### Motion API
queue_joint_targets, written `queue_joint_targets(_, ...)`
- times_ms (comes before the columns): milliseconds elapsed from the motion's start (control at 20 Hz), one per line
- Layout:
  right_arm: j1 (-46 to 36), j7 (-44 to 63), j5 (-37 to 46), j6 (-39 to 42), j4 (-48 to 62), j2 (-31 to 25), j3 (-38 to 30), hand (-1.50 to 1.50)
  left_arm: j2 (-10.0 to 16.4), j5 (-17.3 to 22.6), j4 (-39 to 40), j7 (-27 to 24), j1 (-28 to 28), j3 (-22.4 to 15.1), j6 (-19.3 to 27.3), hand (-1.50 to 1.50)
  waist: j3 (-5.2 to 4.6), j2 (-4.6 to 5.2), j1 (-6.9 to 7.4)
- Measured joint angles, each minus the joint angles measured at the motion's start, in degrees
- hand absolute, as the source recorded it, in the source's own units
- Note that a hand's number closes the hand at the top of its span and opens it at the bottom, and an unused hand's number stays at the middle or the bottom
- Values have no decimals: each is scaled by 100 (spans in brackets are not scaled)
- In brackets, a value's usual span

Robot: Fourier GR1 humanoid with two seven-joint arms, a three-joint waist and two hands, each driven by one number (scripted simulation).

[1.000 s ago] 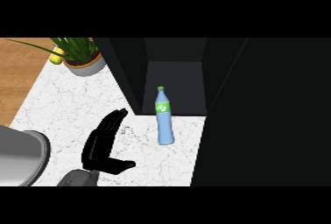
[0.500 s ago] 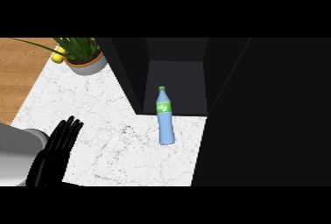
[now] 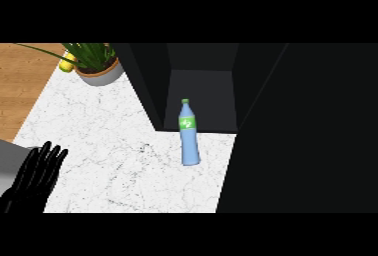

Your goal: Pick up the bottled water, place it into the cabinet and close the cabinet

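Note:
The bottled water (image 3: 190, 135) is a blue bottle with a green cap and green label. It stands on the white marble counter (image 3: 118, 145), just in front of the open dark cabinet (image 3: 203, 90). My left hand (image 3: 33, 177) shows at the lower left edge, open with its fingers straight and pointing up, well to the left of the bottle and holding nothing. The right hand does not show.
The cabinet's black door (image 3: 310, 130) stands open and fills the right side. A potted plant (image 3: 100, 75) sits at the counter's back left, with a yellow object (image 3: 68, 65) beside it. A grey shape (image 3: 11, 150) lies behind my left hand. Wooden floor (image 3: 22, 85) shows at the left.
My left hand has drawn back from the middle of the counter near the bottle to the lower left edge. The bottle has not moved.

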Motion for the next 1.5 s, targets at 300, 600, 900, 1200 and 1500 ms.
queue_joint_targets(300,-1101,309,1029,-935,194,521,1055,150,306,140,-543,159,347,167,-7,-150,-4,-12,17)
queue_joint_targets(600,-2405,688,2482,-2265,855,1496,2110,150,655,415,-1002,330,634,464,-164,-150,3,25,42)
queue_joint_targets(900,-3846,434,2314,-3823,2047,1825,2402,150,793,652,-1572,631,796,698,-35,-150,18,95,115)
queue_joint_targets(1200,-4956,-106,1223,-4103,3281,1904,2083,150,920,856,-1930,902,980,1007,-70,-150,28,140,106)
queue_joint_targets(1500,-5305,-107,167,-2712,4061,1924,1855,150,997,1011,-2148,1067,1200,1310,-122,-150,33,161,78)
